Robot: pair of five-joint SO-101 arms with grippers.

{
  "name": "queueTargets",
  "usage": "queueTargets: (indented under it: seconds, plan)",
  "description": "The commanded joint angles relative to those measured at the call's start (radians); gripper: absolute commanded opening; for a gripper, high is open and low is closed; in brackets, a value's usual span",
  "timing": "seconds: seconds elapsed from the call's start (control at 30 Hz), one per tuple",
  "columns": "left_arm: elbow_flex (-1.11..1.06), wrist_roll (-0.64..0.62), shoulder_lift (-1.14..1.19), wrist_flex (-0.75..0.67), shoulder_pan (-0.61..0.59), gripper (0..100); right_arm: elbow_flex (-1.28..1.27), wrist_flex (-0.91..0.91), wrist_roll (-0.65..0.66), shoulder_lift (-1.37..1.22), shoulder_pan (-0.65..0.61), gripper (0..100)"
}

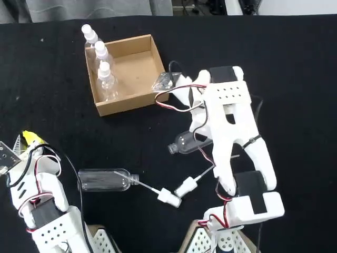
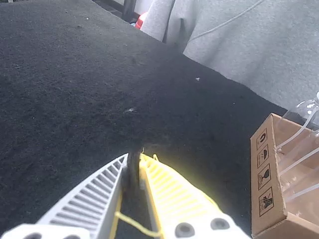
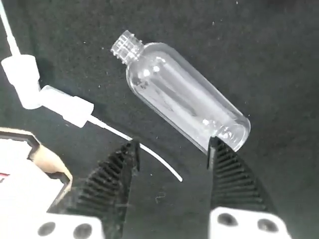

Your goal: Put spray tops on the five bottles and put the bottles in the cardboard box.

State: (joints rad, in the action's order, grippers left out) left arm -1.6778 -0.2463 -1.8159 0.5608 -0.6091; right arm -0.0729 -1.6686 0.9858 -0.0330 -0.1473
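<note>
An uncapped clear bottle (image 3: 184,102) lies on the black cloth, also seen from above (image 1: 181,143) under the right arm. My right gripper (image 3: 173,148) hangs open just over it, one fingertip (image 3: 217,147) at the bottle's base. A loose spray top (image 3: 65,104) lies beside it, its tube running between the fingers. A second clear bottle (image 1: 105,180) lies at the front left, with another spray top (image 1: 168,198) whose tube reaches its neck. The cardboard box (image 1: 158,58) holds three capped bottles (image 1: 105,79). My left gripper (image 2: 134,159) is shut and empty at the front left (image 1: 23,139).
The box's side wall (image 2: 269,184) stands well away from the left gripper. Both arm bases sit at the table's front edge. Grey cloth hangs behind the table's far edge.
</note>
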Motion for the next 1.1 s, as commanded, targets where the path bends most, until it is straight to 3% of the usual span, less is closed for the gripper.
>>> queueTargets:
  seconds: [0.0, 0.27, 0.53, 1.07]
  plan:
    - [-0.022, 0.008, -0.009, -0.026, -0.002, 3, 0.001, 0.02, 0.043, 0.05, -0.026, 19.6]
    - [-0.022, 0.008, -0.009, -0.026, -0.002, 3, -0.002, 0.023, 0.083, 0.048, -0.026, 31.5]
    - [-0.022, 0.008, -0.009, -0.026, -0.002, 3, -0.094, 0.031, 0.198, 0.05, -0.066, 31.5]
    - [-0.022, 0.008, -0.009, -0.026, -0.001, 3, -0.314, 0.327, 0.262, 0.05, -0.08, 31.5]
